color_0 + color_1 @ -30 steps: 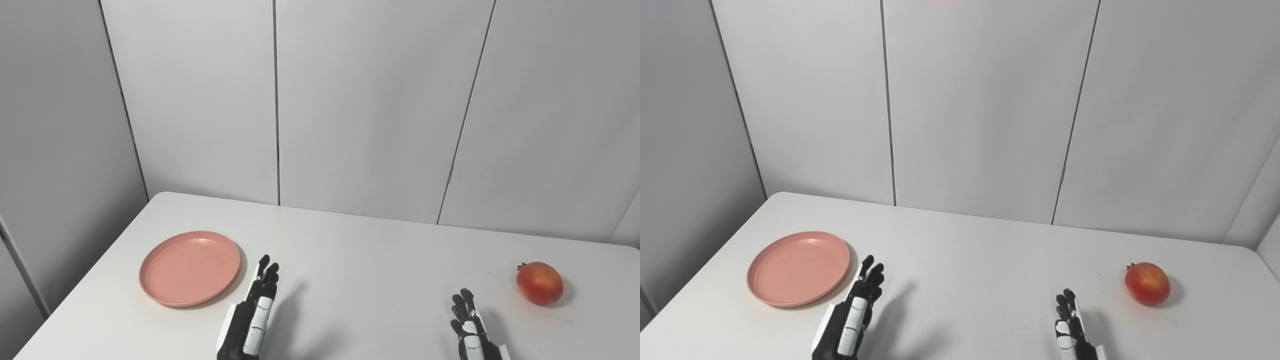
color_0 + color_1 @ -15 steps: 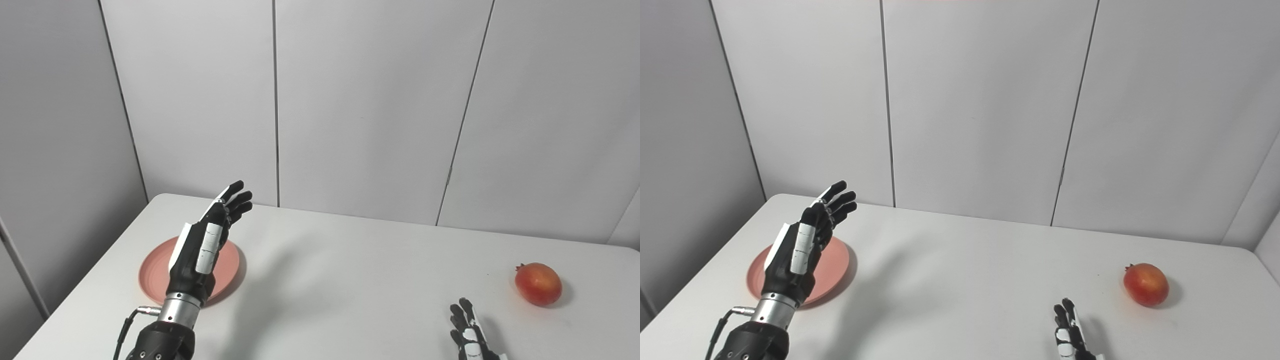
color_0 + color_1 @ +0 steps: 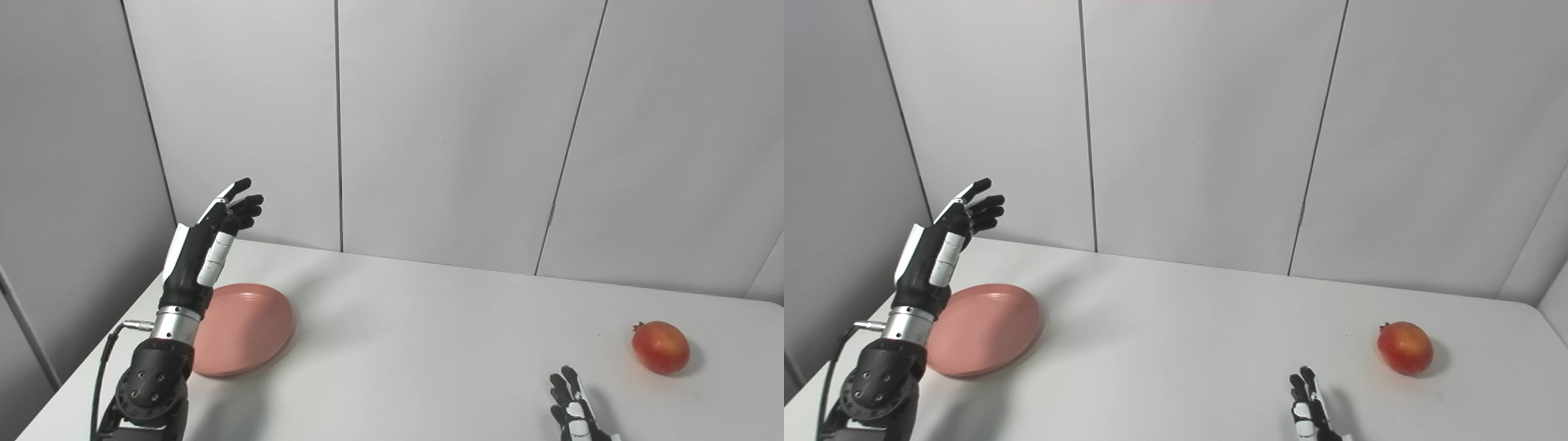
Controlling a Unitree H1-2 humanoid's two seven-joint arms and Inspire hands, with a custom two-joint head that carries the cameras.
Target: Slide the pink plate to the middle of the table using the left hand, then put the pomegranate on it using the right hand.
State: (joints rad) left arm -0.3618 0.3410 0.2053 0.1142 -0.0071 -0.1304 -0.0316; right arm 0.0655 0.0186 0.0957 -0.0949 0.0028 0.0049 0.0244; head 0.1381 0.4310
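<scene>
**Left hand raised, plate not yet slid**

The left hand (image 3: 205, 245) is held up above the far-left part of the desk (image 3: 429, 343), fingers (image 3: 245, 205) spread and lightly curled, grasping nothing. It is lifted clear of the pink plate (image 3: 245, 327), which lies just beside and below the wrist, partly hidden behind the forearm. The plate sits on the left side of the desk, well apart from the middle.

The right hand (image 3: 572, 410) rests low at the bottom edge, fingers extended and apart, empty (only its upper part shows). The pomegranate (image 3: 660, 346) sits on the desk near that hand, off to its right and a little farther back, not touching it.

By my reading, nothing of the task is finished: the plate is not yet at the middle, and the fruit is untouched. Left to do: bring the left hand down onto or against the plate, push it rightward to the centre, then have the right hand grasp the pomegranate and set it on the plate.
</scene>
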